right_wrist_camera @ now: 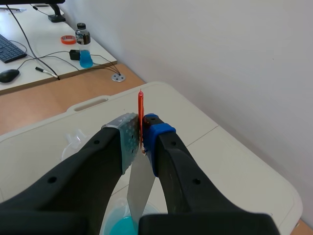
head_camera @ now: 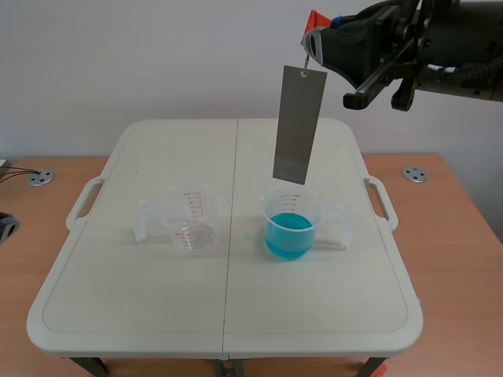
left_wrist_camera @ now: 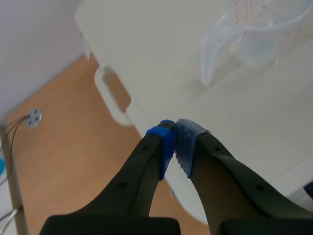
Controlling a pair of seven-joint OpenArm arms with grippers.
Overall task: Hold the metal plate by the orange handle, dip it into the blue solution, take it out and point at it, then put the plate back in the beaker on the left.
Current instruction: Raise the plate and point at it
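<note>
Below the clamping right gripper (head_camera: pixel 314 38) hangs the metal plate (head_camera: pixel 299 126).

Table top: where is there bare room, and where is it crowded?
Bare: the table in front of both beakers, and the far strip behind them. Crowded: the gap between empty beaker and blue-solution beaker, with the metal plate hanging over the latter from the right hand.

We find the plate (head_camera: pixel 299 126) hanging straight down from the right gripper (head_camera: pixel 313 41), the filled beaker (head_camera: pixel 292 225) on the table (head_camera: pixel 236 306) beneath its lower end, the empty beaker (head_camera: pixel 193 220) further left.
</note>
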